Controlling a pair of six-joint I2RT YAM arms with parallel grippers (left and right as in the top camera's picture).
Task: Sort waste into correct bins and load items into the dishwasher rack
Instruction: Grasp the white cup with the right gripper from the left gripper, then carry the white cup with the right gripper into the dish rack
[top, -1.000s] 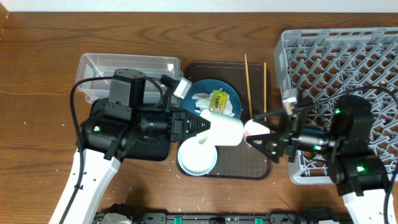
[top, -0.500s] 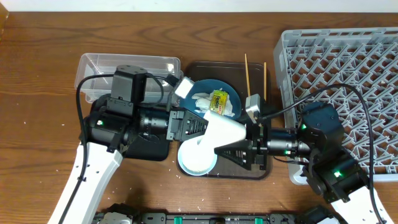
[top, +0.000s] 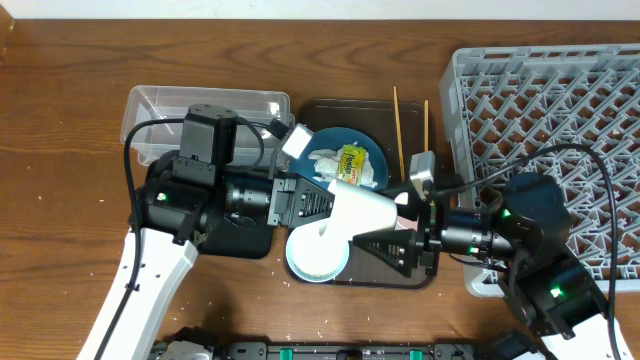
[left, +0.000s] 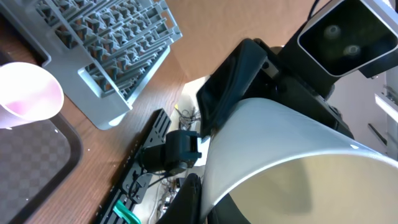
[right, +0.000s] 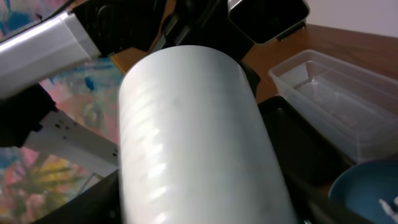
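My left gripper (top: 325, 205) is shut on the rim of the small white cup (top: 365, 208) and holds it on its side above the brown tray; the cup fills the left wrist view (left: 280, 155). My right gripper (top: 385, 222) is open, with a finger on each side of the cup (right: 193, 137). The pink cup (top: 404, 207) sits on the tray behind it, also in the left wrist view (left: 28, 93). The blue plate (top: 372, 150) holds the wrapper (top: 351, 160) and tissue (top: 325, 162). The white bowl (top: 318, 255) sits below the cup. Two chopsticks (top: 397, 125) lie on the tray.
The grey rack (top: 560, 90) fills the right side. The clear tub (top: 200, 110) stands at the back left, with the black tray (top: 250, 238) mostly hidden under my left arm. The brown serving tray (top: 400, 268) lies in the middle. Rice grains dot the front table edge.
My right gripper has moved left from beside the pink cup and now straddles the white cup. My left arm has held the cup nearly still.
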